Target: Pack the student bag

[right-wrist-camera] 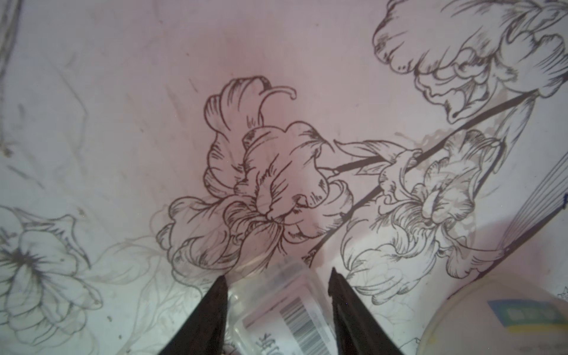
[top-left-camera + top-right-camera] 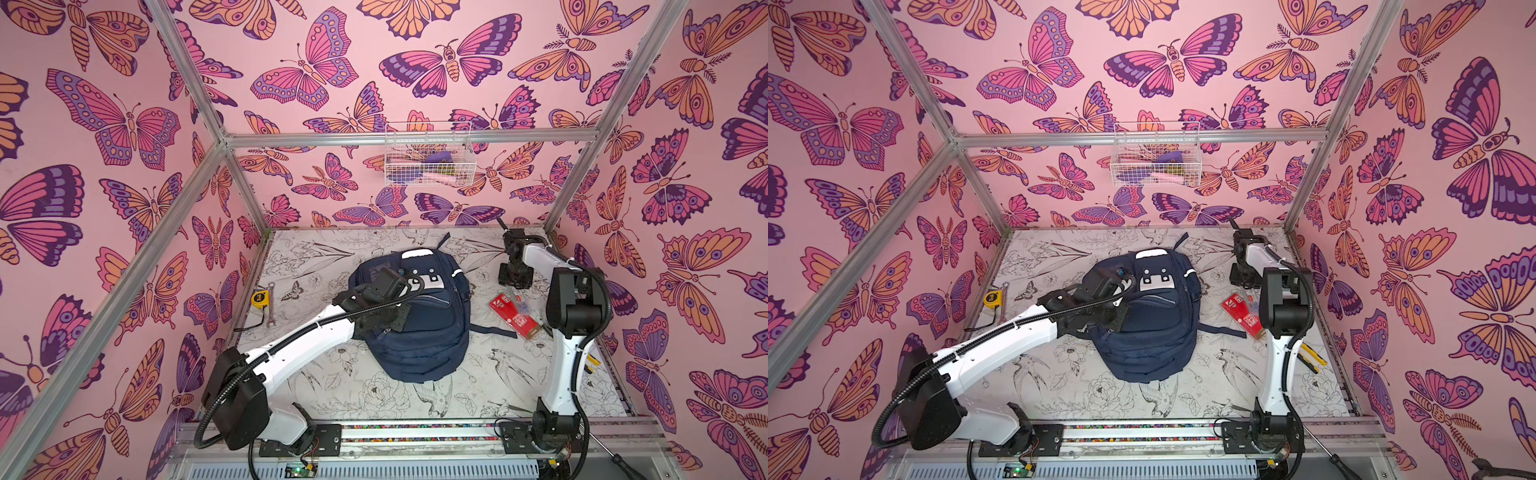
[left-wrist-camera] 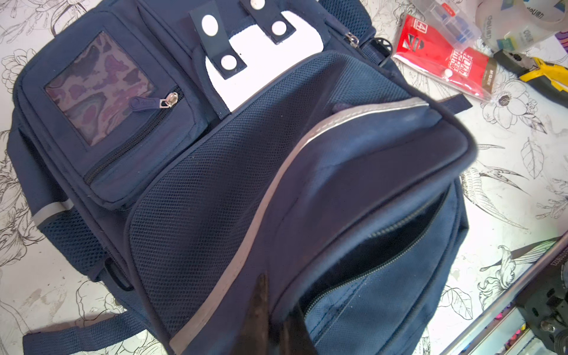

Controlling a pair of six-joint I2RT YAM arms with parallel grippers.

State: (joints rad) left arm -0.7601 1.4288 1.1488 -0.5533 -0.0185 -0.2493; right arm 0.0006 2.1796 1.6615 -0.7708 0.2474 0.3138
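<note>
The student bag [image 2: 432, 340] lies flat on the bench [image 2: 332, 395], front side up. The left pincer [image 3: 276, 302] is closed tight on the fabric edge of the bag's front pocket [image 3: 384, 246], and that pocket gapes unzipped. To the right of the bag in both top views, past a red packet [image 2: 513, 316], the right pincer [image 1: 277, 273] stands about half open astride a clear plastic box [image 1: 276, 310]. Its tips are right at the box's sides, but I cannot tell whether it actually pinches the box.
</note>
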